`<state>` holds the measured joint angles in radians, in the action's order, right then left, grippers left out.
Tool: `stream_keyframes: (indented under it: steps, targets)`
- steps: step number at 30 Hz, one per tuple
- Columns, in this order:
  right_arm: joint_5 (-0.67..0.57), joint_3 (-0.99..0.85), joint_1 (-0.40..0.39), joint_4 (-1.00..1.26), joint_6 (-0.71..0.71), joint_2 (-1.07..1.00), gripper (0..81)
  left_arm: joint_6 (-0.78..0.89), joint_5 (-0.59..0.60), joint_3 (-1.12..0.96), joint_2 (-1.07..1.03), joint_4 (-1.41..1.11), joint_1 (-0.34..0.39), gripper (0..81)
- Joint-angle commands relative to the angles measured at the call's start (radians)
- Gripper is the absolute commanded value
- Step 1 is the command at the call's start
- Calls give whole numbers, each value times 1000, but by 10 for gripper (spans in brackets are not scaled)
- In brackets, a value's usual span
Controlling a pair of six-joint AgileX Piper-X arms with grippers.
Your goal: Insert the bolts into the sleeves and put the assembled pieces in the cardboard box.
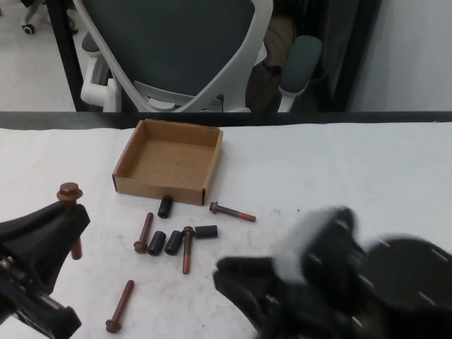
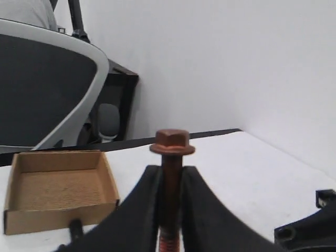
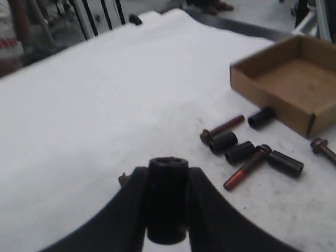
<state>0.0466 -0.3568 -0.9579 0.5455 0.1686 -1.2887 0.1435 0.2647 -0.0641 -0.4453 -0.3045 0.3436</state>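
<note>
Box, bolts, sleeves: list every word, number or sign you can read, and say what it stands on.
None. The box is plain cardboard; the bolts and sleeves carry no legible marks.

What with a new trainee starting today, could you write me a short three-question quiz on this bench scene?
1. True or false: the cardboard box already holds an assembled piece.
2. What does the left claw grip? A) a bolt, head up; B) a black sleeve; C) nothing.
3. Count: how many loose bolts lie on the bench?

Key: 1. False, the box is empty. 2. A. 3. Four.
</note>
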Motion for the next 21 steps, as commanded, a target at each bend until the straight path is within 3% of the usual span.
stream_keyframes:
  steps: [1, 7, 12, 21]
  targets:
    - [-13, 158, -27, 368, 4, 23, 2, 170, 62, 37, -14, -165, 4, 8]
    - [-156, 204, -29, 465, -75, -23, 2, 284, 141, 37, -104, -305, 12, 8]
    - [-235, 169, -29, 538, -117, -80, 2, 268, 149, 37, -211, -450, 51, 8]
    - [-247, 31, -28, 545, -153, -232, 2, 257, 149, 37, -474, -760, 126, 8]
